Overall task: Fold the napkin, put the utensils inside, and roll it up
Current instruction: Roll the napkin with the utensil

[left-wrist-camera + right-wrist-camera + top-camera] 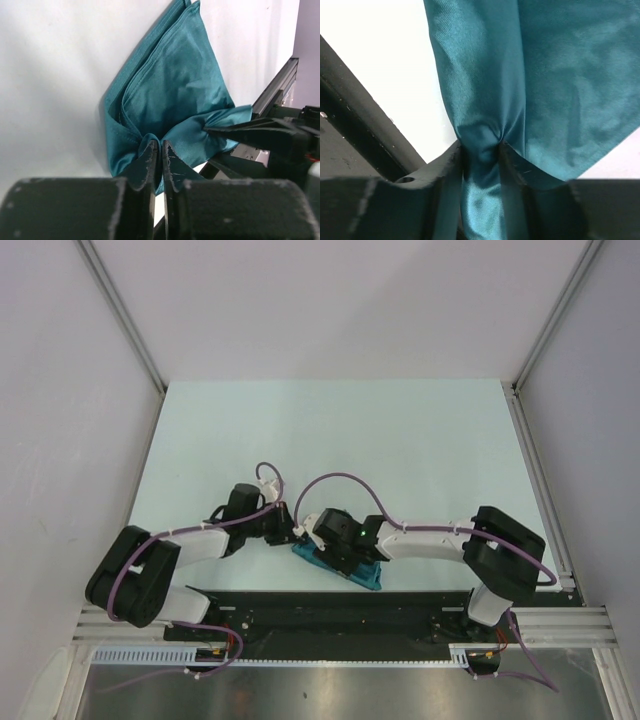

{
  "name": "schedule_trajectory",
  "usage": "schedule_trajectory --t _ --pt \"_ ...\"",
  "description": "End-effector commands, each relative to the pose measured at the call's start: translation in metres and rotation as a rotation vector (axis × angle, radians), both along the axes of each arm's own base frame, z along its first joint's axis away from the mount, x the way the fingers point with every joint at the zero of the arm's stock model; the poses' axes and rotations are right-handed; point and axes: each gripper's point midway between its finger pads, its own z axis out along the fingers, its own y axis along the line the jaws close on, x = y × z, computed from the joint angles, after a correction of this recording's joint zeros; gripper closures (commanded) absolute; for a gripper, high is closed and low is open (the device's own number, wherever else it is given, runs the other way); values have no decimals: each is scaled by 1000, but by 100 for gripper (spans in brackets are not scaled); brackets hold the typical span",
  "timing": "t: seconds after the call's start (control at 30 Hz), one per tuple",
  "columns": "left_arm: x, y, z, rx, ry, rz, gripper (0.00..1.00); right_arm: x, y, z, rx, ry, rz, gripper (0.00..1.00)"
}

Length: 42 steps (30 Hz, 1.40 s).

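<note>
The teal napkin (372, 575) lies folded in layers near the table's front edge, mostly hidden under both grippers in the top view. In the left wrist view the napkin (170, 85) spreads away from me and my left gripper (160, 150) is shut on a pinched edge of it. In the right wrist view my right gripper (481, 147) is closing on a bunched fold of the napkin (560, 75). In the top view the left gripper (292, 530) and right gripper (322, 545) meet over the cloth's left end. No gold utensils are in view.
The black base rail (300, 605) runs along the near edge just in front of the napkin. Aluminium frame posts (535, 470) border the pale table (330, 430) on both sides. The right gripper's black fingers (260, 135) show in the left wrist view.
</note>
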Motion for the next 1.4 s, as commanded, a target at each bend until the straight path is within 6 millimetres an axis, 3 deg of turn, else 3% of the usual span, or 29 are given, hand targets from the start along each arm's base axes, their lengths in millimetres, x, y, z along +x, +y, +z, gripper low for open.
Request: schedule_trajectory --t 0.0,0.17,0.23,0.33,0.57,0.87,1.03,1.13,1.37 --pt "25 -6 27 -16 -72 31 86 -23 -11 -21 -55 138 4 66" --pt "39 -3 41 4 -131 66 59 -32 -13 -28 -50 239 -15 70" --pt "38 4 35 45 -137 82 46 -29 -15 -29 -35 268 -35 70" --pt "34 10 34 69 -162 81 38 -31 -15 -28 -14 321 -40 70" --pt "13 13 13 69 -120 43 34 -34 -10 -22 92 504 -41 71" --pt "12 8 3 40 -101 31 29 -22 -11 -17 176 655 -68 71" --pt "13 1 -2 7 -78 8 31 -18 -12 -19 196 713 -87 71" --pt "12 -2 -6 -8 -63 -3 39 -16 -11 -20 205 732 -90 70" --pt "8 -4 -14 -11 -30 -22 83 -1 -10 -18 223 717 -118 66"
